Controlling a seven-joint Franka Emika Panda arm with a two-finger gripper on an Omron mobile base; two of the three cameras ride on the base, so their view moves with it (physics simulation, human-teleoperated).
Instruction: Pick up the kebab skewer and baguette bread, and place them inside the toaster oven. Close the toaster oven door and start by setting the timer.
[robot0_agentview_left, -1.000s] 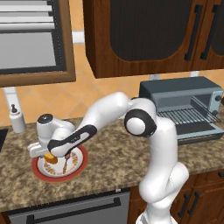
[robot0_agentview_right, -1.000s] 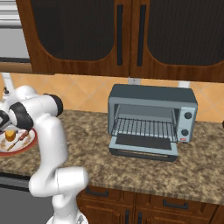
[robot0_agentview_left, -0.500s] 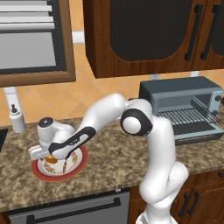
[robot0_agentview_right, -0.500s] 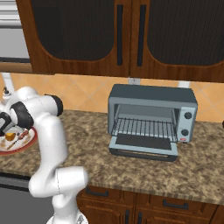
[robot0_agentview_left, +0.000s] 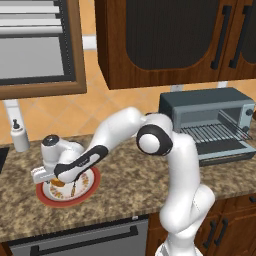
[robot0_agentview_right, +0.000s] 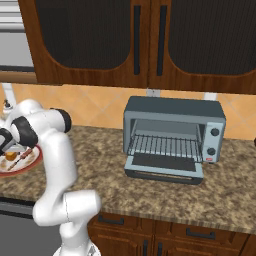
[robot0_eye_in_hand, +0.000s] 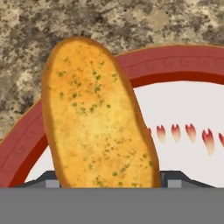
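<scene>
The baguette bread (robot0_eye_in_hand: 96, 118), golden with green flecks, lies on a white plate with a red rim (robot0_eye_in_hand: 175, 61). My gripper (robot0_eye_in_hand: 109, 183) reaches down over it, one dark fingertip (robot0_eye_in_hand: 49, 179) against each side of the loaf. From the left base view the gripper (robot0_agentview_left: 55, 180) sits low over the plate (robot0_agentview_left: 87, 187), with the kebab skewer (robot0_agentview_left: 74, 188) lying just right of it. The skewer (robot0_agentview_right: 25, 158) and bread (robot0_agentview_right: 11, 156) also show at the far left of the counter. The toaster oven (robot0_agentview_left: 207, 117) stands at the right, and the toaster oven door (robot0_agentview_right: 164, 168) is folded down open.
A white soap bottle (robot0_agentview_left: 20, 137) stands at the wall left of the plate. Dark wood cabinets (robot0_agentview_right: 150, 40) hang above the granite counter (robot0_agentview_left: 130, 175). An appliance with a bar handle (robot0_agentview_left: 85, 240) sits below the counter's front edge.
The hand has dropped lower onto the plate and its fingers have drawn in against the bread. The oven and the skewer have not moved.
</scene>
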